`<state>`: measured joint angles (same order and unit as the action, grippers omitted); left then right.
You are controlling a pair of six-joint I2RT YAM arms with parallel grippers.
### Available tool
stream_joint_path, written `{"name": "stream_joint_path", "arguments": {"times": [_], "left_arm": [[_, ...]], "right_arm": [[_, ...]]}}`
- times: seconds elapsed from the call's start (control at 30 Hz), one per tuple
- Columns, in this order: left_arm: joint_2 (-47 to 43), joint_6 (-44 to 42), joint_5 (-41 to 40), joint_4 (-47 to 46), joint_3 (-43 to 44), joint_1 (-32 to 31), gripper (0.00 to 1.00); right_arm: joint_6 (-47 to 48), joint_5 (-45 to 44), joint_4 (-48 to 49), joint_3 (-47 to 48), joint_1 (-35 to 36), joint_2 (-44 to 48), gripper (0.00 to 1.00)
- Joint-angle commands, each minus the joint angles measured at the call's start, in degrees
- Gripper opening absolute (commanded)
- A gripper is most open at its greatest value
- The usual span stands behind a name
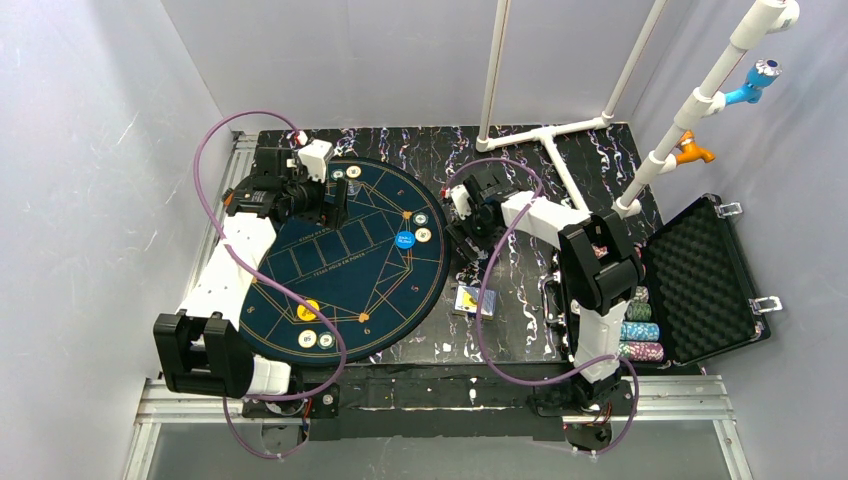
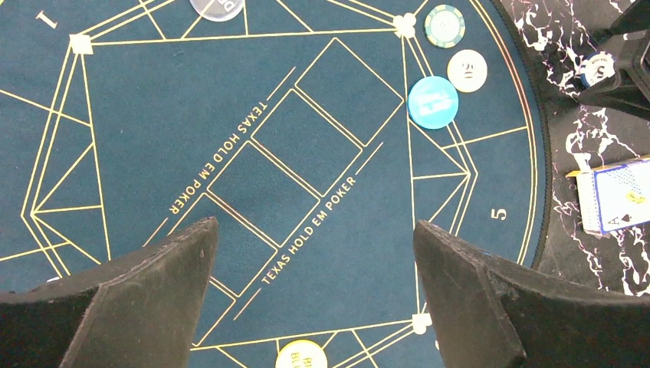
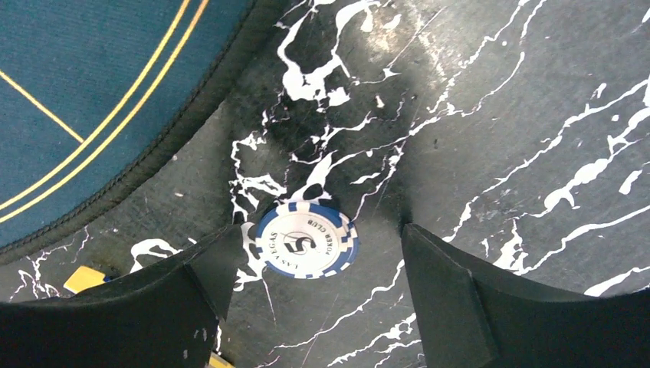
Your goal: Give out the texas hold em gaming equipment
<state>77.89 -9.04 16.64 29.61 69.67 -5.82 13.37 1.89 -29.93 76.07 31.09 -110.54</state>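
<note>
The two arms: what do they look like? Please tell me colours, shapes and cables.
Both arms have white boxy links, the left arm and the right arm, with black blocky joints. A purple cable loops along each. The fingers are black, wedge-shaped, with a rough matte surface.

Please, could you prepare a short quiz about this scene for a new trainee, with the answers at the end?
1. Which colour is the button disc beside the white chip on the mat? A) red B) blue C) green
2. True or false: the striped chip between the right pincer's fingers lies on the mat.
3. What does the left pincer hold?
Key: 1 B; 2 false, it lies on the marbled tabletop; 3 nothing, it is open.
</note>
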Motion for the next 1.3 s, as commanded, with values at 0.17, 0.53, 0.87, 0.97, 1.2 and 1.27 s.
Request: {"name": "stream_joint_path", "arguments": {"times": [0.17, 0.53, 0.87, 0.97, 1.2, 1.27], "left_arm": [[-1.8, 0.2, -0.4, -0.9, -0.3, 0.1, 0.98], [-1.2, 0.1, -0.1, -0.5, 0.2, 0.1, 0.98], [-0.3, 0.9, 0.1, 0.0, 0.9, 0.1, 0.98], [-0.3, 1.3, 0.1, 0.2, 1.1, 0.3, 0.98], [2.8, 7.6, 6.1, 2.3, 5.4, 8.9, 0.98], [4.0, 8.6, 8.8, 3.0, 6.8, 12.2, 0.98]], "right_arm": [[-0.7, 0.5, -1.0, -0.2, 0.0, -1.4, 0.67], [1.4, 2.8, -3.5, -1.9, 0.0, -2.2, 0.52], [3.2, 4.3, -3.0, -1.3, 0.1, 0.0, 0.22], [3.6, 4.8, -2.1, -0.3, 0.1, 1.3, 0.11], [5.2, 6.8, -4.1, 6.5, 2.4, 3.3, 0.01], [4.9, 7.0, -4.4, 10.1, 5.2, 2.2, 0.01]]}}
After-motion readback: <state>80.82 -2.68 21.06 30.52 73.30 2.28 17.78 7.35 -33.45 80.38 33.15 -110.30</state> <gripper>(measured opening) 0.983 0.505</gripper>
